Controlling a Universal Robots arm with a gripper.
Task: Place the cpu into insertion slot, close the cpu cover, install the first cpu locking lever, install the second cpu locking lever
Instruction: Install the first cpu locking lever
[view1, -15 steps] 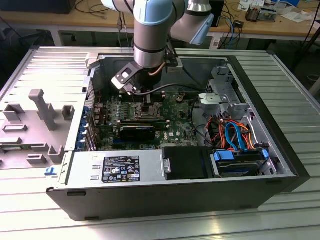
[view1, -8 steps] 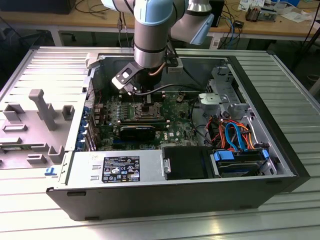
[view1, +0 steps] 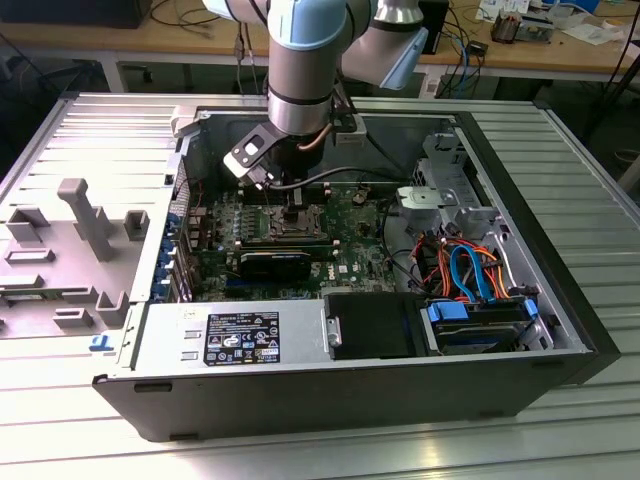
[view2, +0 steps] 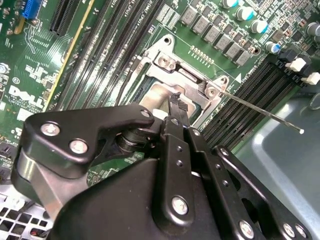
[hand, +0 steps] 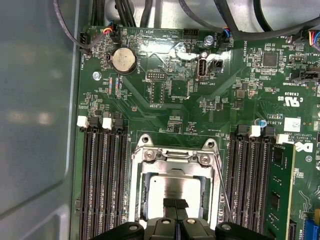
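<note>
1. The open computer case sits mid-tabletop. The arm reaches down into it over the green motherboard, in the part of the case nearer the tabletop's far edge in the exterior view.
2. The cpu lies flat inside the insertion slot. Its dull silver top shows through the square window of the cpu cover, which appears to be folded down over it.
3. The tool has its two fingertips together, with nothing seen between them. They sit at one edge of the chip's top, on it or just above it; actual contact cannot be told.
4. A thin wire locking lever stands free beside the slot, angling out over the memory slots rather than tucked under a hook. The cover is therefore judged not to be locked down.
5. Risk: with the lever loose, little seems to hold the cover. A sideways drag of the fingertips could lift or skew it, or scratch the chip's top.
6. Risk: hard downward pressure on a chip that is not fully square in the slot could bend the contacts beneath. The tool hides one edge of the chip, so its seating cannot be confirmed.
7. Risk: the lever looks springy and thin. It could slip off the narrow fingertips and snap back against nearby parts on the board.
</note>
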